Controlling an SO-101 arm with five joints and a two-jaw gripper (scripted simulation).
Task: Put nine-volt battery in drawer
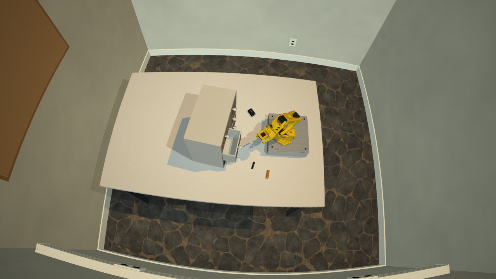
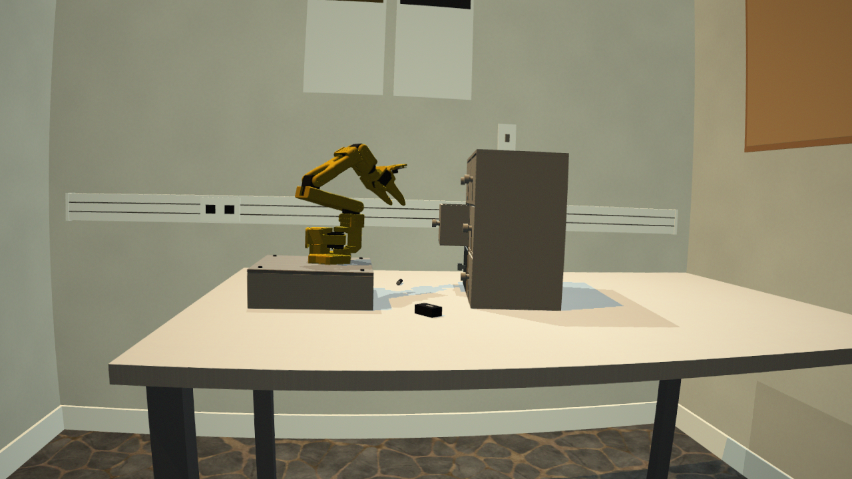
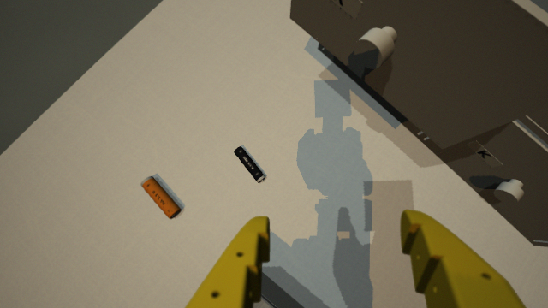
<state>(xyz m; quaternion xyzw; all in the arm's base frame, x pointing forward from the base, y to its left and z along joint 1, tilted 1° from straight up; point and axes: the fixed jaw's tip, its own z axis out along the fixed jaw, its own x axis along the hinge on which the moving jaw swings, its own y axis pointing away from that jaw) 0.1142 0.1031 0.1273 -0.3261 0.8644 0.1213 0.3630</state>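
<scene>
The black nine-volt battery [image 1: 251, 112] [image 2: 428, 310] lies on the table between the robot base and the chest, out of the wrist view. The chest [image 1: 211, 114] [image 2: 519, 232] stands upright. Its middle-row drawer at the far end from the exterior view [image 1: 230, 157] [image 2: 452, 225] [image 3: 428, 64] is pulled out; its label is mostly cut off in the wrist view. I see nothing in the visible part of its inside. My gripper [image 1: 259, 139] [image 2: 397, 203] [image 3: 336, 216] is open and empty, high above the table, short of the drawer's knob, pointing down and forward.
A small black battery [image 1: 252, 165] [image 2: 399, 281] [image 3: 250, 164] and an orange battery [image 1: 267, 174] [image 3: 162, 198] lie on the table beyond the open drawer's side. A drawer front marked K [image 3: 507, 167] shows in the wrist view. The arm stands on a grey base block [image 1: 300, 138] [image 2: 309, 291].
</scene>
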